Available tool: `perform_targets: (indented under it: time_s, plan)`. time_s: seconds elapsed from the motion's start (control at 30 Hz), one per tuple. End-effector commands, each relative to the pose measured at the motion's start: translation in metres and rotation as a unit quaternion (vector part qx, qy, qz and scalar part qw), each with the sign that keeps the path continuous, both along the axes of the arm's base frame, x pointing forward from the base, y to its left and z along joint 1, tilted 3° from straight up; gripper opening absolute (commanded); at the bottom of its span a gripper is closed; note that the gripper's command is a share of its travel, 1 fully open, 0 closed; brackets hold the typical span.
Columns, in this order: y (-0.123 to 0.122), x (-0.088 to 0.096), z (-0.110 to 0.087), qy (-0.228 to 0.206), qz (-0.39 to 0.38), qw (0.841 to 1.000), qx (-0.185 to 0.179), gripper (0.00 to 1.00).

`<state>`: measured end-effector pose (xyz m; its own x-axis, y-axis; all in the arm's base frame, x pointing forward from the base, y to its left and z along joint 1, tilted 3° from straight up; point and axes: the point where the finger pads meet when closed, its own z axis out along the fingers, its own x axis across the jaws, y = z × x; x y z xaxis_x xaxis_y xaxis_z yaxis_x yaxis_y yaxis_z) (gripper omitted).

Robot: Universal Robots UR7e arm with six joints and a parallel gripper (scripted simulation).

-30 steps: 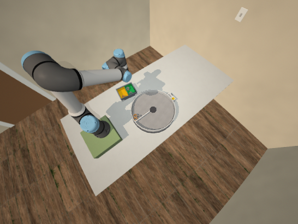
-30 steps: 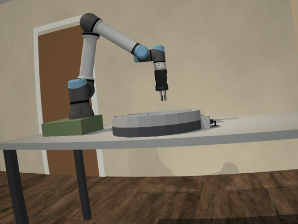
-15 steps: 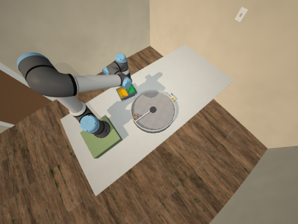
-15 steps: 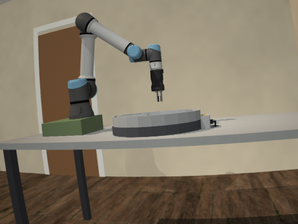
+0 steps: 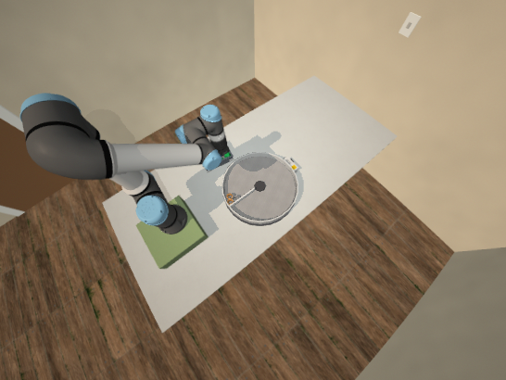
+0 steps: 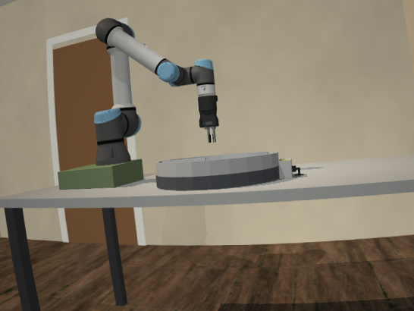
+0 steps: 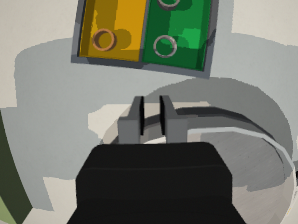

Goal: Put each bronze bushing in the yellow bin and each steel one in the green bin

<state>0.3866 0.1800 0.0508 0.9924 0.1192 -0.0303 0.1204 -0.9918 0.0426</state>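
Your gripper [image 6: 211,139] [image 7: 152,107]: part-open, nothing held; bushings [image 5: 230,197] bunched on turntable [image 5: 273,204] [image 6: 216,164] [image 7: 227,165]; crowding could cause wrong-metal grab.

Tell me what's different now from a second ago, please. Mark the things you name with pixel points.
The arm [image 5: 158,153] [image 6: 133,47] has swung toward the turntable [image 5: 273,204] [image 6: 216,167] [image 7: 240,165], so from above it now hides most of the bins [image 7: 144,30]. Nothing was visibly grasped or let go; the fingers [image 6: 211,136] look empty. The turntable and bins stayed put.
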Motion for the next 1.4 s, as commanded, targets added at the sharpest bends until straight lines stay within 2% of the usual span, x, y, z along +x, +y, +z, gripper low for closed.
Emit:
perform_targets:
  time_s: [0.0, 0.03, 0.17, 0.2, 0.23, 0.4, 0.57, 0.7, 0.87, 1.07, 1.23, 1.37]
  plan:
    - [-0.025, -0.004, 0.002, -0.001, 0.001, 1.000, 0.002, 0.40]
    - [-0.025, -0.004, 0.002, -0.001, 0.001, 1.000, 0.002, 0.40]
    - [-0.067, -0.011, 0.002, -0.001, 0.001, 1.000, 0.002, 0.40]
    - [-0.067, -0.011, 0.002, -0.001, 0.001, 1.000, 0.002, 0.40]
    - [-0.078, -0.013, 0.003, -0.001, 0.001, 1.000, 0.002, 0.40]
    - [-0.078, -0.013, 0.003, -0.001, 0.001, 1.000, 0.002, 0.40]
    - [-0.129, -0.022, 0.003, -0.001, 0.001, 1.000, 0.002, 0.40]
    - [-0.131, -0.022, 0.003, -0.001, 0.001, 1.000, 0.002, 0.40]
    - [-0.181, -0.031, 0.004, -0.001, 0.001, 1.000, 0.001, 0.40]
    - [-0.184, -0.031, 0.004, -0.001, 0.001, 1.000, 0.002, 0.40]
    - [-0.236, -0.040, 0.005, -0.001, 0.001, 1.000, 0.002, 0.40]
    - [-0.237, -0.040, 0.005, -0.001, 0.001, 1.000, 0.002, 0.40]
